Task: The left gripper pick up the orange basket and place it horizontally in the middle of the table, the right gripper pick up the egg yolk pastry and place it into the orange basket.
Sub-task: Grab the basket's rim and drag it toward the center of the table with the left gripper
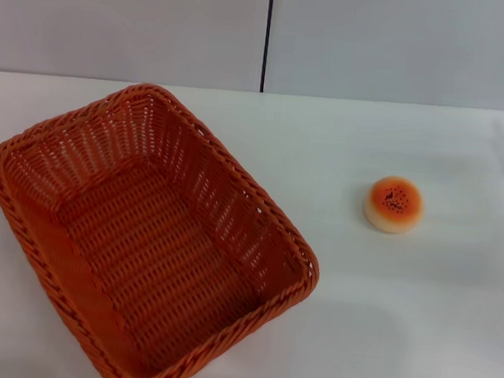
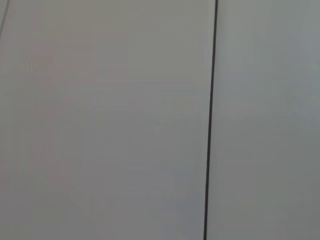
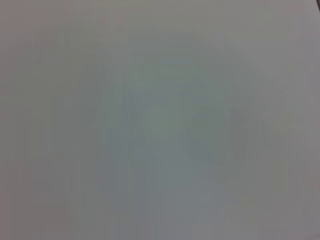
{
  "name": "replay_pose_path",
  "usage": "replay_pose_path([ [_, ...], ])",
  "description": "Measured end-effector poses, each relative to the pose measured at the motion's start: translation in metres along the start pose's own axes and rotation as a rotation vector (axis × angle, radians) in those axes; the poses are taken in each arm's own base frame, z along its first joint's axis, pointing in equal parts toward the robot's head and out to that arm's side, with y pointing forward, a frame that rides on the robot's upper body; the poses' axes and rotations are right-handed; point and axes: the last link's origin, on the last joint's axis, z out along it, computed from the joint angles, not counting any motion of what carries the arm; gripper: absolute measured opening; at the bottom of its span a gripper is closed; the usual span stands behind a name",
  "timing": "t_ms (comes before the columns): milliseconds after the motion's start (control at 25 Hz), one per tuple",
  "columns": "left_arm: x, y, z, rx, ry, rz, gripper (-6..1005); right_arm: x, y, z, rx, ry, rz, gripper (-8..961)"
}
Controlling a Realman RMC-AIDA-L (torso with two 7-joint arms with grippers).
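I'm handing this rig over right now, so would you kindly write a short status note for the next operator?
Grippers: neither the left gripper nor the right gripper shows in any view; both wrist views show only blank surface.
Things: the orange basket sits empty and skewed diagonally on the left of the table. The egg yolk pastry rests glazed side up on the right, well apart from the basket.
Done: nothing yet.
Left: left gripper sets the basket horizontally mid-table; right gripper then puts the pastry inside.

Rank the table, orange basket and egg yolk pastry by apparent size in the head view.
1. table, spanning the full view
2. orange basket, angled on its left side
3. egg yolk pastry, by far the smallest
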Motion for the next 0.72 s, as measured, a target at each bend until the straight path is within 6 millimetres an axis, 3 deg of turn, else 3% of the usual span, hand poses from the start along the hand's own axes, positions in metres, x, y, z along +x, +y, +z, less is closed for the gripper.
replay_pose_path([
  [240, 0.000, -0.002, -0.006, 0.006, -0.010, 0.005, 853, -0.011, -0.006, 0.000, 0.013, -0.047, -0.031, 609],
  [720, 0.000, -0.002, -0.012, -0.018, -0.028, -0.006, 845, -0.010, -0.011, -0.012, 0.047, -0.056, -0.042, 608],
])
